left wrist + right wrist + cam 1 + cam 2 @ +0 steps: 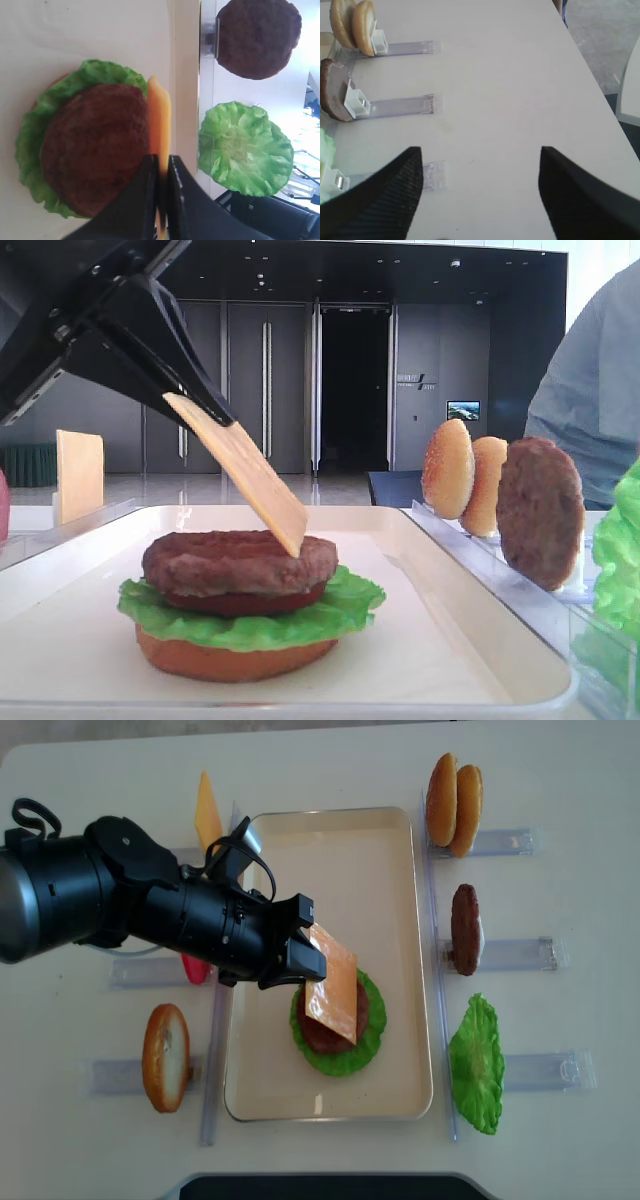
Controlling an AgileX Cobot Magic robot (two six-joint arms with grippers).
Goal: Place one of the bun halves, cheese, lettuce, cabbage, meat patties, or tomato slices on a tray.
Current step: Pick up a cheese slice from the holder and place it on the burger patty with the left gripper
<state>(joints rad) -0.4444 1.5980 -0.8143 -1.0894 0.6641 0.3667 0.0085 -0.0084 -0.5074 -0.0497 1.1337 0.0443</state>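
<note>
My left gripper (195, 405) is shut on a yellow-orange cheese slice (245, 475), gripping its upper edge. The slice slants down and its low corner reaches the top of a meat patty (238, 560). That patty tops a stack of lettuce (250, 615), a dark red tomato slice and a bun half (235, 660) on the cream tray (430, 640). From above, the cheese (333, 982) hangs over the stack inside the tray (340, 830). The left wrist view shows the cheese (159, 115) edge-on between the closed jaws. My right gripper (480, 150) is open over bare table.
Clear racks right of the tray hold two bun halves (455, 805), a patty (465, 928) and a lettuce leaf (478, 1063). Left of the tray stand another cheese slice (207, 810), a tomato slice (195, 968) and a bun half (165, 1057). A person (590, 390) stands at the far right.
</note>
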